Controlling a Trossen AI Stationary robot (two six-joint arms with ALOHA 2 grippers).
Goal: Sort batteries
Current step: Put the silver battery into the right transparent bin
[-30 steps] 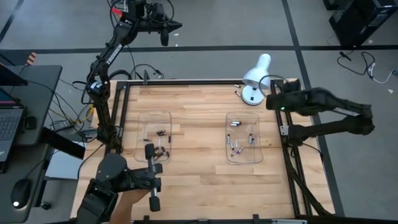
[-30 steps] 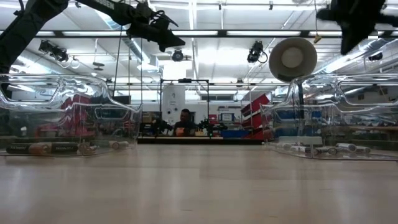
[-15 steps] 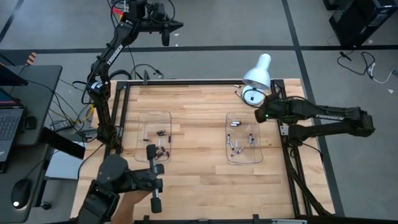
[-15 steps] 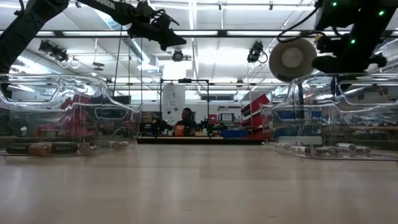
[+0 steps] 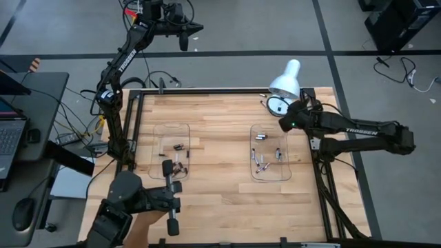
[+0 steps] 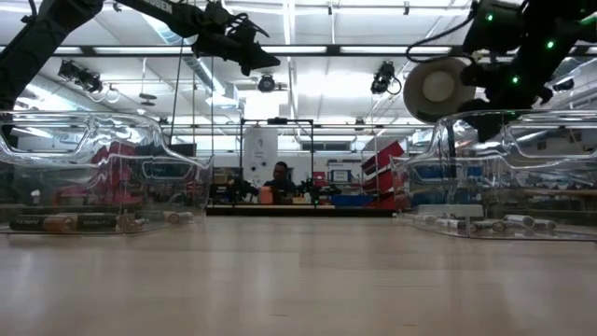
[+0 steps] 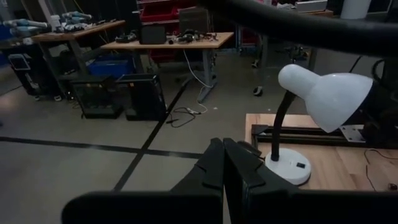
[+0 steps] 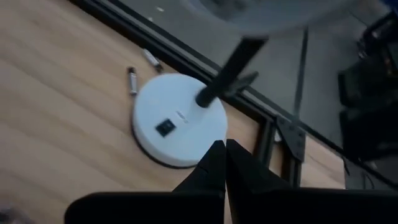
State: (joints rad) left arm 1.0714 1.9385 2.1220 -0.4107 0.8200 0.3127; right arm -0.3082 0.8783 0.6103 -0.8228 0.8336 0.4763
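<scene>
High view: the right gripper (image 5: 284,126), fingers pressed together and holding nothing, sits in the right half of the frame just below the white lamp (image 5: 284,86) and beside the top corner of the right tray (image 5: 284,173). This looks like the reach stage of sorting. The batteries lie in 2 groups: dark ones (image 5: 179,165) in the left tray (image 5: 156,131) at centre left, silvery ones (image 5: 262,162) in the right tray at centre right. 2 loose batteries (image 5: 263,103) lie on the wood by the lamp's base, upper centre right. The next move probably calls for the jaws to part and drop over 1 of them. The left gripper (image 5: 171,224), also closed and empty, waits at the top, left of centre.

Low view: both clear trays stand at the frame's sides, batteries on their floors. The right arm and the lamp's shade hang at upper right; a person sits far back at centre.

Left wrist view: the closed fingers (image 7: 239,168) point at the lamp, right of centre.

Right wrist view: closed fingertips (image 8: 233,160) at bottom centre aim at the lamp's round base (image 8: 177,121); the 2 loose batteries lie touching or just beside its edge, upper left. The base and stem crowd any grasp there.
</scene>
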